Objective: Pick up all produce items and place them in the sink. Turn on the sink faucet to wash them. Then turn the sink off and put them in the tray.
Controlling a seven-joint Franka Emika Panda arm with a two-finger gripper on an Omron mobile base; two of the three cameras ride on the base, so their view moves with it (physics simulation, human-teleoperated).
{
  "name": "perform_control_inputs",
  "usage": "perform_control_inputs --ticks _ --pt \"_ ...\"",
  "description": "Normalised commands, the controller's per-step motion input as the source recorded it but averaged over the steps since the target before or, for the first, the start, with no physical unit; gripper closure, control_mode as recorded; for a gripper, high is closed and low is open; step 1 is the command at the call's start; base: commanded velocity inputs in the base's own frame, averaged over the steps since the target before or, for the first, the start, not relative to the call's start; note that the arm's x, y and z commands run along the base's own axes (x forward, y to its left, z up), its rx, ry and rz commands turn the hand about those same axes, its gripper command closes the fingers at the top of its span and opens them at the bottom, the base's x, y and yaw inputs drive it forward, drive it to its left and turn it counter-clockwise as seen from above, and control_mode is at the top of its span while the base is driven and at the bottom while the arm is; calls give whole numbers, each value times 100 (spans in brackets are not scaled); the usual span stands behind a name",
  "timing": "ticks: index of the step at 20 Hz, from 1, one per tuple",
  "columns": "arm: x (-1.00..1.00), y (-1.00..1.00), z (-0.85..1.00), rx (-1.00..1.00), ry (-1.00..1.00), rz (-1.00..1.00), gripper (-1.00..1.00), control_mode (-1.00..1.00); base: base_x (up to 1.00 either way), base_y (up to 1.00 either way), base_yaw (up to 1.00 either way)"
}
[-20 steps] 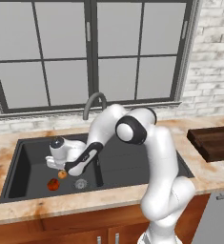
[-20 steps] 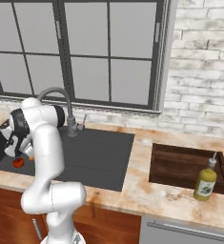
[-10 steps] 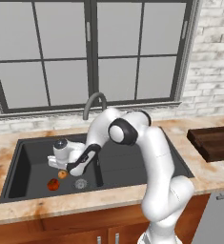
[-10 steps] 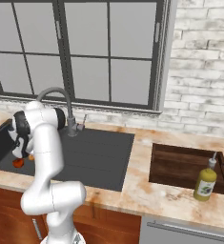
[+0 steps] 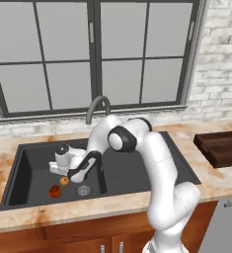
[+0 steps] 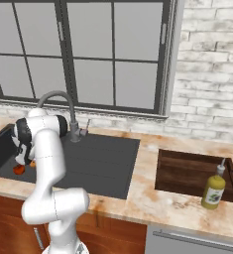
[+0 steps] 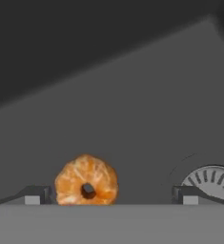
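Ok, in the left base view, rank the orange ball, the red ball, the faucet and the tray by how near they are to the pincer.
From the pincer:
1. Orange ball, right beneath it in the basin.
2. Red ball, slightly farther toward the basin's front.
3. Faucet, behind the sink.
4. Tray, far off on the right counter.

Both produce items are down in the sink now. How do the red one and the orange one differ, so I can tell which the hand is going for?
The red ball is larger and plain red; the orange ball is smaller, and the hand view shows it lumpy with a dark pit. The orange ball lies between the open hand's fingertips, nearer one of them; the red ball lies off to the side, nearer the front edge. Both rest on the sink floor near the drain.
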Motion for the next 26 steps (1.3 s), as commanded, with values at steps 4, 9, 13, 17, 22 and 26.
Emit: perform_control_inputs --ticks 4,9,13,17,22,26 --pt "12 13 -17 0 4 0 -100 -100 0 0 0" --pt "6 7 -19 0 4 0 -100 -100 0 0 0" --pt "12 0 -35 0 3 0 -100 -100 0 0 0" --pt "14 0 -29 0 0 0 -100 -100 0 0 0" --pt "14 12 -26 0 0 0 100 -100 0 0 0" --pt "1 3 -20 0 0 0 100 -100 0 0 0"
